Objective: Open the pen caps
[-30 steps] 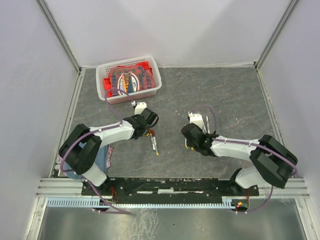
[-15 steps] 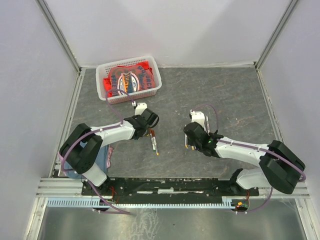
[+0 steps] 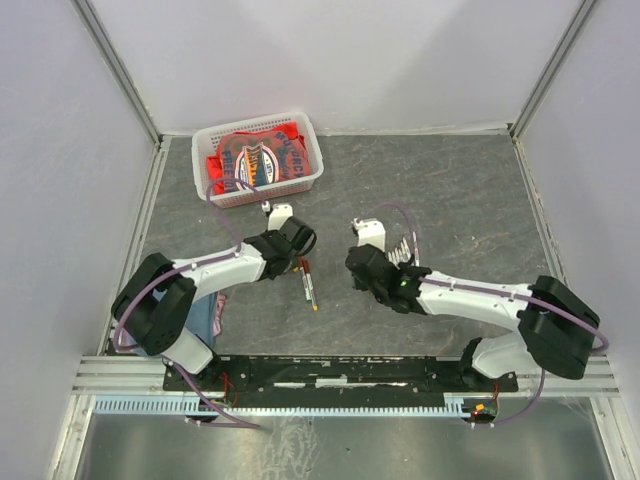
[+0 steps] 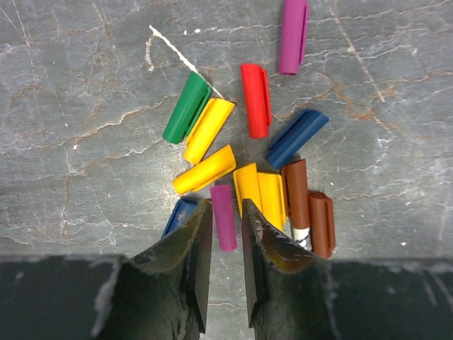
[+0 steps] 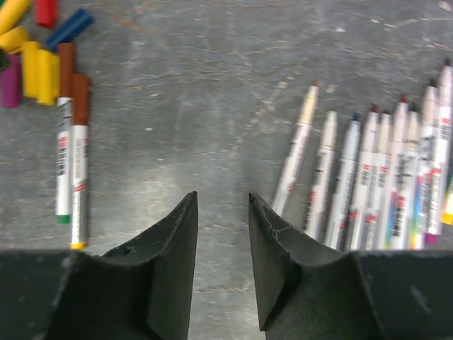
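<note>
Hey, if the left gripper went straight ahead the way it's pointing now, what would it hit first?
Probably the magenta pen cap, which lies just ahead of the left gripper, in line with the gap between its fingers. How high the gripper is above the cap is unclear.

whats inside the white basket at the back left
A crumpled red cloth with a printed logo fills the white basket. Whatever may lie beneath the cloth is covered, so it cannot be seen.
</note>
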Controlling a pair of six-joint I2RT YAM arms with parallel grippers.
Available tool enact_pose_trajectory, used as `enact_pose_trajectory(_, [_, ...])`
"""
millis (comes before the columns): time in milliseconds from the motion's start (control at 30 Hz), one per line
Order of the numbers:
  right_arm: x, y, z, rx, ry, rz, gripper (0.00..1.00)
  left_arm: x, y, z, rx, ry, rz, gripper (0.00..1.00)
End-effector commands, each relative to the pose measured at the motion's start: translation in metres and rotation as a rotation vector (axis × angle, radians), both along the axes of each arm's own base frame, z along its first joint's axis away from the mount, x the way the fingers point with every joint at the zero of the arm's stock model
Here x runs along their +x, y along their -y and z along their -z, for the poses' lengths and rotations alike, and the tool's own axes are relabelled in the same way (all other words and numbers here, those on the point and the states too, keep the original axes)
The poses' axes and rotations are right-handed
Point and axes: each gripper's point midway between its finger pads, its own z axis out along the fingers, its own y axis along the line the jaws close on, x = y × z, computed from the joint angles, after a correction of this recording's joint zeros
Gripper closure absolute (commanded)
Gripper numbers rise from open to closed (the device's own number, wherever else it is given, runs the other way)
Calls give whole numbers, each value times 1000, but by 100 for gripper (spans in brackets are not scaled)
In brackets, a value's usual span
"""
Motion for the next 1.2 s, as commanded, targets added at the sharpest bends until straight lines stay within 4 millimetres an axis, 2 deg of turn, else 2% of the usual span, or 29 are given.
enact_pose_trajectory(0, [2, -46, -17, 50, 34, -70, 58, 8, 4, -26, -48, 89, -18, 70])
enact_pose_trajectory(67, [0, -59, -12, 54, 21, -94, 57, 8, 5, -30, -61, 96, -17, 70])
enact_pose_trajectory(233, [-5, -93, -3, 42, -4, -148, 55, 5, 3, -36, -87, 115, -23, 58])
enact_pose_trajectory(400, [-9, -113, 14, 34, -41, -171, 54, 4, 2, -43, -103, 135, -28, 53])
enact_pose_trajectory(600, [-12, -124, 24, 34, -68, -191, 54, 2, 0, -47, -112, 146, -34, 53])
enact_pose_trajectory(800, [-15, -134, 24, 43, -72, -209, 54, 3, -1, -49, -116, 154, -35, 53])
enact_pose_trajectory(1167, [-15, -137, 33, 14, -89, -203, 55, 2, -2, -50, -116, 159, -36, 53])
